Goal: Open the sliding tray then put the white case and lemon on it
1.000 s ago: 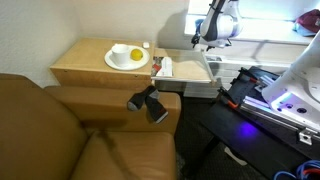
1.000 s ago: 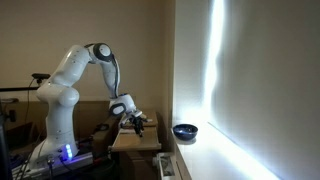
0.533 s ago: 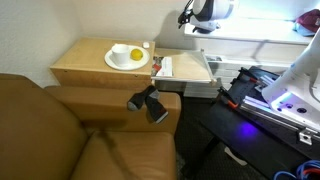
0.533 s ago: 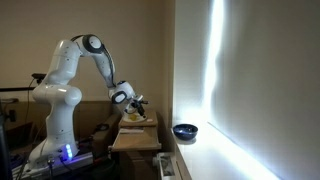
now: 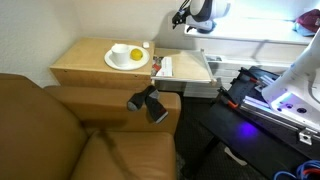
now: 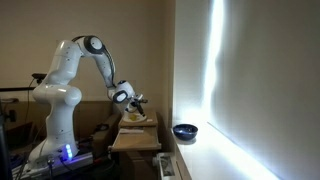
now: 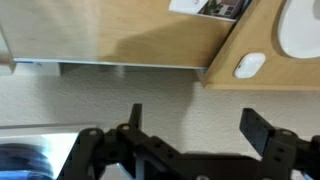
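Note:
The sliding tray [image 5: 188, 66] stands pulled out from the light wooden side table [image 5: 85, 62]; in the wrist view [image 7: 110, 35] it fills the upper left. The lemon [image 5: 134, 54] lies on a round white plate [image 5: 121, 61]. The white case [image 5: 146, 45] lies on the table top behind the plate; in the wrist view [image 7: 249, 66] it sits near the table's edge beside the plate [image 7: 300, 30]. My gripper [image 5: 183, 18] is open and empty, raised above the far end of the tray; it also shows in the wrist view [image 7: 198, 125] and in an exterior view [image 6: 137, 100].
A small printed card [image 5: 164, 68] lies at the tray's inner end; it also shows in the wrist view [image 7: 222, 6]. A brown leather sofa [image 5: 60, 130] stands beside the table, with a pair of dark socks [image 5: 148, 103] on its arm. A dark blue bowl [image 6: 184, 131] sits on the ledge by the wall.
My gripper has risen and moved back from the pulled-out tray towards the wall. It was still moving in the last half second. The lemon and the case have not moved.

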`<state>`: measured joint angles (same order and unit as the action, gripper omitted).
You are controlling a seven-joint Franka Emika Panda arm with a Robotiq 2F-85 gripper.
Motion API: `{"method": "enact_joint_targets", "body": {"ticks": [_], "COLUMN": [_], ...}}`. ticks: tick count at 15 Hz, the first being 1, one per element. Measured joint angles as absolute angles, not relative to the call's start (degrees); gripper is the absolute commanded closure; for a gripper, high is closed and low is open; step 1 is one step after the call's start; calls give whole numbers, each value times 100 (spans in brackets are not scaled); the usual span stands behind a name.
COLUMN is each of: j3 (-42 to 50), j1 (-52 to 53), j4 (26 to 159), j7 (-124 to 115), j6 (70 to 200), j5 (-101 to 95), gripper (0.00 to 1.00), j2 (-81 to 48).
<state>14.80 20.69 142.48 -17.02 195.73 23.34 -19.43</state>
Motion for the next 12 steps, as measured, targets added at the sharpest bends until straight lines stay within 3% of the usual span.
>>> {"method": "enact_joint_targets", "body": {"ticks": [6, 12], "j3": [1521, 1566], "j1": [2370, 2418], "j4": [12689, 12315], "j7": [-1536, -1672], "j6": [17577, 17314], "j5": [1566, 1291], "gripper": [0, 0], "j2": [-2630, -2957]}}
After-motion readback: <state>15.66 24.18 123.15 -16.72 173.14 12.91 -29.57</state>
